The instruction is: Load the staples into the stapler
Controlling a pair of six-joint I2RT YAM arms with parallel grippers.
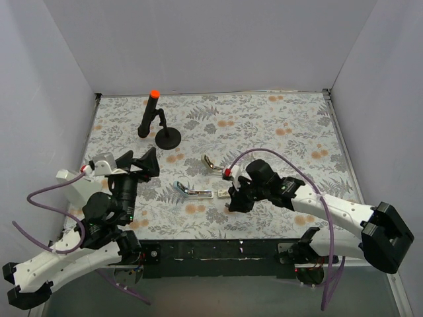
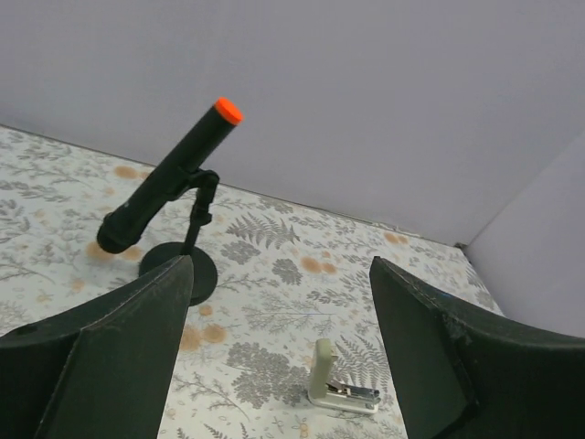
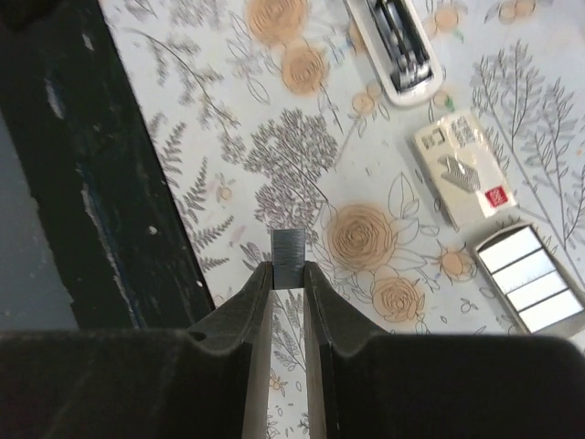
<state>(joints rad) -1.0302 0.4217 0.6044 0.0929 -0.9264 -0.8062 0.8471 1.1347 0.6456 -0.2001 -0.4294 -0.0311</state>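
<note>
Two pairs: right fingers (image 3: 242,320) clamp staples (image 3: 288,258) near box (image 3: 462,174); left fingers (image 2: 128,357) gape toward stapler (image 2: 322,370), orange-tipped tube (image 2: 169,178).

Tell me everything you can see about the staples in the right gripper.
The staples are a tiny dark grey block, rectangular and metallic-looking, with fine lines along it. The block is pinched by its two sides in the right gripper, with one end poking out past the tips and the rest hidden between them. It is held over the floral table. It does not touch the table.
</note>
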